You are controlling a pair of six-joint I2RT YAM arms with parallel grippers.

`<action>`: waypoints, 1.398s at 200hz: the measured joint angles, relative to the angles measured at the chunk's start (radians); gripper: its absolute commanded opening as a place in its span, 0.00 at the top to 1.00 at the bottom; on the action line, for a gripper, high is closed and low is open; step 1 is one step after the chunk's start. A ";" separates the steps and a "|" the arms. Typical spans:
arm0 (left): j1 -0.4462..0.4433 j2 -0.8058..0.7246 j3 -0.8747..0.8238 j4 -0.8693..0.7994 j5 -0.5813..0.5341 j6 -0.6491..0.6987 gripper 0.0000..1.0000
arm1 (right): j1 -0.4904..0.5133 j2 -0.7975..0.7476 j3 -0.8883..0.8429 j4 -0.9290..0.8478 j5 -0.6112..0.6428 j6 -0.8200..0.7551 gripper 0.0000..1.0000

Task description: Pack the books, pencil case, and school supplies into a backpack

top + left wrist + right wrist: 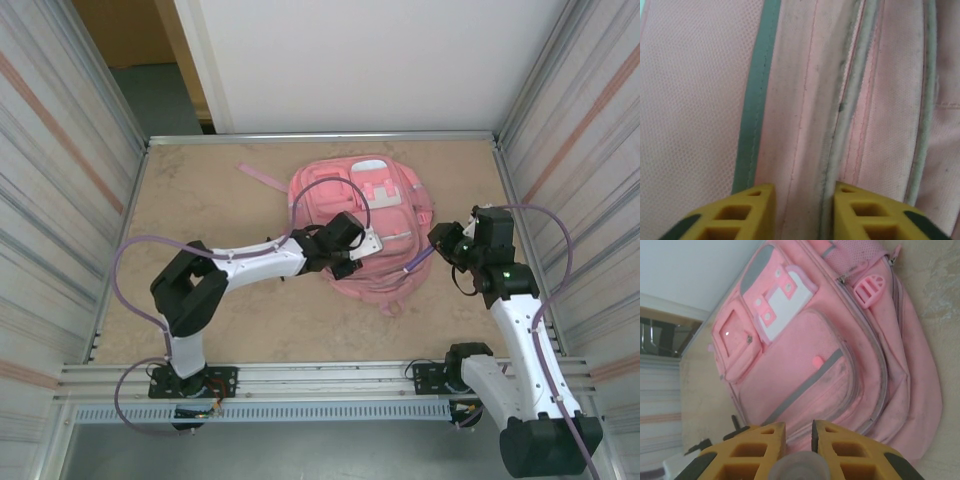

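The pink backpack (385,200) lies flat in the middle of the table, front pockets and white patch (785,305) facing up. My left gripper (347,266) presses down on its near part. The yellow fingers (752,212) stand narrowly apart, closing on a strip of pink fabric (800,125) beside a grey zip seam (847,115). My right gripper (442,242) hovers at the backpack's right edge, shut on the purple pen (420,260), which points at the bag. The pen's rounded end (799,467) shows between those fingers. The books and the pencil case are out of view.
A loose pink strap (262,178) trails from the backpack toward the back left. Striped curtains close in both sides, with a white panel behind. Bare tan tabletop (250,320) lies in front of the bag and to its left.
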 measured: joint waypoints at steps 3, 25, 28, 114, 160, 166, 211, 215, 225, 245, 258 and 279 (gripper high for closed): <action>-0.001 0.004 0.005 -0.004 -0.003 0.003 0.85 | 0.000 0.000 0.000 0.000 -0.001 0.000 0.90; 0.000 0.024 0.029 -0.011 -0.028 0.031 0.97 | 0.000 0.001 -0.001 0.001 -0.020 0.001 0.89; 0.000 0.026 0.032 -0.013 -0.029 0.029 0.99 | 0.000 0.001 -0.002 0.001 -0.023 0.002 0.89; 0.018 -0.029 0.139 -0.096 0.066 -0.049 1.00 | 0.050 0.059 -0.170 0.126 -0.172 0.323 0.88; 0.019 -0.042 0.243 -0.171 0.141 -0.164 1.00 | 0.153 0.112 -0.174 0.253 -0.092 0.523 0.86; 0.019 -0.042 0.247 -0.177 0.147 -0.179 1.00 | 0.162 0.129 -0.176 0.277 -0.079 0.550 0.86; 0.030 -0.042 0.249 -0.187 0.206 -0.271 1.00 | 0.216 0.237 -0.181 0.376 0.032 0.682 0.76; 0.031 -0.042 0.249 -0.185 0.210 -0.277 1.00 | 0.220 0.242 -0.181 0.382 0.038 0.690 0.76; 0.034 -0.042 0.249 -0.182 0.221 -0.293 1.00 | 0.229 0.256 -0.181 0.394 0.058 0.711 0.74; 0.039 -0.042 0.249 -0.174 0.241 -0.317 1.00 | 0.249 0.279 -0.181 0.413 0.091 0.748 0.56; 0.041 -0.042 0.249 -0.164 0.248 -0.328 1.00 | 0.257 0.292 -0.177 0.416 0.103 0.756 0.54; 0.048 -0.045 0.243 -0.147 0.260 -0.345 1.00 | 0.257 0.306 -0.141 0.389 0.106 0.753 0.51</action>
